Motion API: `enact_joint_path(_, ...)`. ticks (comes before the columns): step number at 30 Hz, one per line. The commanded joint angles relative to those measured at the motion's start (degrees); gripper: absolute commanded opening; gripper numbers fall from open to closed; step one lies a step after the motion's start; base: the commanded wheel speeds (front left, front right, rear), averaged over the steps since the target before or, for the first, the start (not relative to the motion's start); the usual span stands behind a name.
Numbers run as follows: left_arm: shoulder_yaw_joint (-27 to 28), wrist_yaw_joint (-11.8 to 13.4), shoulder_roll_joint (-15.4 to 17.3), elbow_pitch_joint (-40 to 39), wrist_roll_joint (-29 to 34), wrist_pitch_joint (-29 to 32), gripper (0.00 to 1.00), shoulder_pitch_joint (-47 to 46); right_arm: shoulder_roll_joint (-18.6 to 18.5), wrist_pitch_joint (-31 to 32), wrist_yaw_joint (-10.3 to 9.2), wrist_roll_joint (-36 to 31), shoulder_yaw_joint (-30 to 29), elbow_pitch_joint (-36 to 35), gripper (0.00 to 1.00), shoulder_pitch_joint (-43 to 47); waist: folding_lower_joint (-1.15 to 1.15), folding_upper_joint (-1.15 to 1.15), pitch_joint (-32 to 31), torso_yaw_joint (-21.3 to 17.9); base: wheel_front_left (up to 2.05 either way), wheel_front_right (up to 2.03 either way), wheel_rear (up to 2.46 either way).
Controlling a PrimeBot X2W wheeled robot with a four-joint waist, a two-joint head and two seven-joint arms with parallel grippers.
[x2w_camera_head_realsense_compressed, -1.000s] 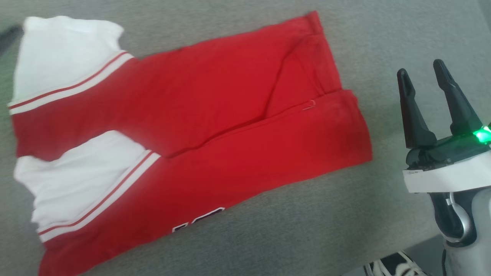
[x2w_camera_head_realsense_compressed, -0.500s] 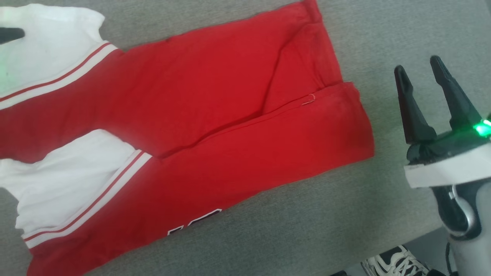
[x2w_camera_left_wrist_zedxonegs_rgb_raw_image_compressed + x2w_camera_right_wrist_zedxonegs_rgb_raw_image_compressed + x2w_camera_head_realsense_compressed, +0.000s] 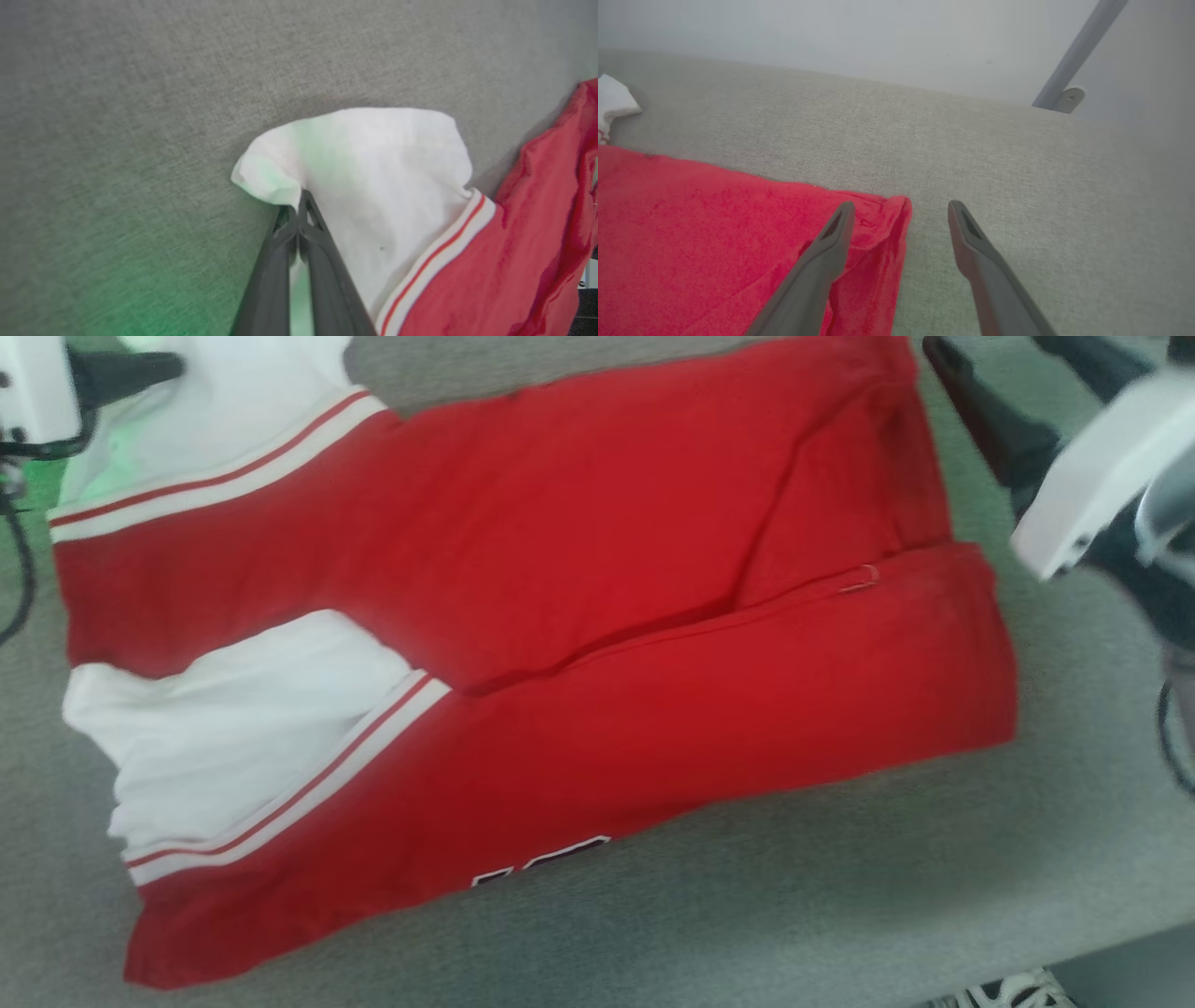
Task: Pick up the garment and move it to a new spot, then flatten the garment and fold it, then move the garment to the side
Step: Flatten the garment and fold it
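The garment [image 3: 579, 616], red shirt with white sleeves and striped trim, lies spread across the grey table; part of a black numeral peeks out at its near edge. My left gripper [image 3: 168, 369] is at the garment's far left white corner. In the left wrist view its fingers [image 3: 299, 200] are pressed together, pinching the edge of the white sleeve [image 3: 373, 177]. My right gripper [image 3: 990, 345] is at the garment's far right corner. In the right wrist view it [image 3: 901, 207] stands open, one finger over the red corner [image 3: 887, 219], the other over bare table.
The grey cloth-covered table [image 3: 840, 915] has its front edge at the lower right, and a shoe [image 3: 1008, 989] shows on the floor beyond it. A pale wall and a slanting metal pole [image 3: 1078, 51] stand behind the table's far edge.
The left gripper has shut on the white corner. The right gripper has gone from beside the garment's right edge up to its far right corner, still open. The head camera has shifted.
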Motion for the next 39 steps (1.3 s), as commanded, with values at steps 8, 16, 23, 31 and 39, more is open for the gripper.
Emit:
enact_joint_path(8,-3.06,-0.15,-2.13,-4.23,0.69,-0.27,0.0,1.53,-0.28,16.37,0.0,0.88,2.54,11.6,1.0,-9.64,0.0,0.0,2.2,4.04,0.0,0.0,0.0)
enact_joint_path(16,-3.87,-0.16,-2.91,-6.36,0.98,-3.06,0.0,1.5,1.05,24.76,0.11,2.58,4.74,14.12,0.21,-9.14,0.0,0.0,2.45,5.36,0.0,0.0,0.0)
enact_joint_path(23,-2.34,-0.16,-3.74,-7.86,0.49,-11.62,0.0,1.56,-1.43,19.52,0.0,3.97,2.73,11.96,0.0,-8.4,0.0,0.0,-1.56,7.16,0.0,0.0,0.0)
enact_joint_path(31,-1.34,-0.17,-2.18,-16.65,-3.2,-21.37,0.0,8.5,-5.65,15.71,0.0,8.04,0.32,6.87,0.0,-1.04,0.0,0.0,-11.5,10.99,0.0,0.0,0.0)
enact_joint_path(39,-2.17,-0.17,5.67,-31.16,-4.42,-30.98,0.0,21.04,-10.88,16.63,0.01,11.39,-4.11,-2.22,0.0,13.91,0.0,0.0,-17.26,14.03,0.0,0.0,0.0)
